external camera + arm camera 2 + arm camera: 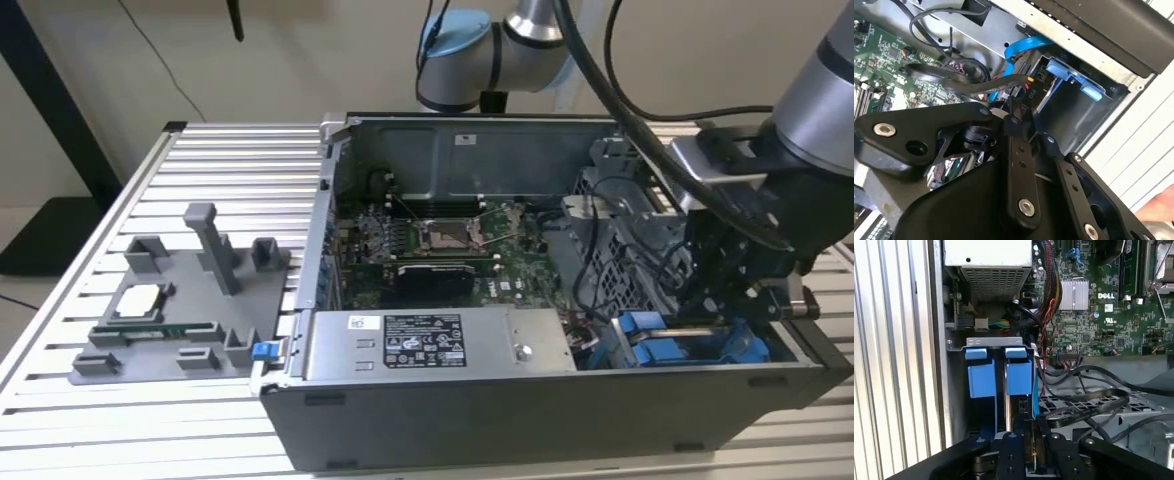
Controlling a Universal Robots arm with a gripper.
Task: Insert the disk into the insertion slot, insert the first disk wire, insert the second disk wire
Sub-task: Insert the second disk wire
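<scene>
My gripper (705, 318) reaches down into the front corner of the open computer case (534, 130), at the exterior view's right. The disk (1019, 377) sits edge-up in the insertion slot (999, 342), and its blue frame tabs (1070, 73) stick out of the grey metal bay. In both wrist views the gripper (1032, 439) hovers just over the disk's connector end (1040, 86). Its fingers (1013, 131) are open near a flat black wire (1089, 397), which loops away over the perforated cage. A blue wire (1024, 47) runs along the bay.
The grey power-supply box (427, 340) lies beside the bay, with the motherboard (441, 245) behind it. A perforated cage (1136, 407) and loose black cables crowd the gripper. A grey fixture (174, 310) with parts stands on the slatted table (80, 420) at the exterior view's left.
</scene>
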